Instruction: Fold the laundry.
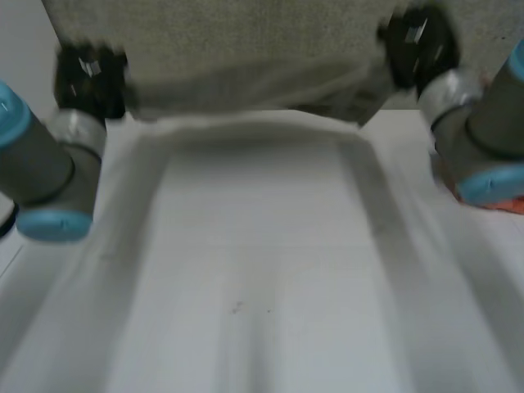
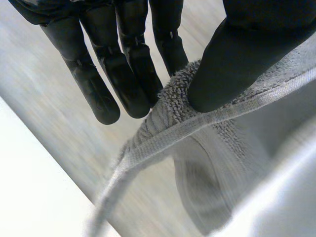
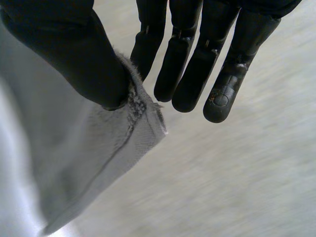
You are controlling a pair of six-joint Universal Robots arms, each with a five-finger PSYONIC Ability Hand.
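The left hand (image 1: 88, 78) at ten o'clock and the right hand (image 1: 419, 41) at one o'clock each pinch a corner of the light grey fluffy terry towel (image 2: 163, 123) between thumb and fingers. It hangs stretched between them, probably so it folds flat.

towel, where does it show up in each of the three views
Head view: the towel spans the middle, its far edge held between the left hand and the right hand.
Left wrist view: its hemmed edge is pinched in the left hand.
Right wrist view: a corner is pinched in the right hand.
Shared landmark: the held edge, running from one pinch to the other.
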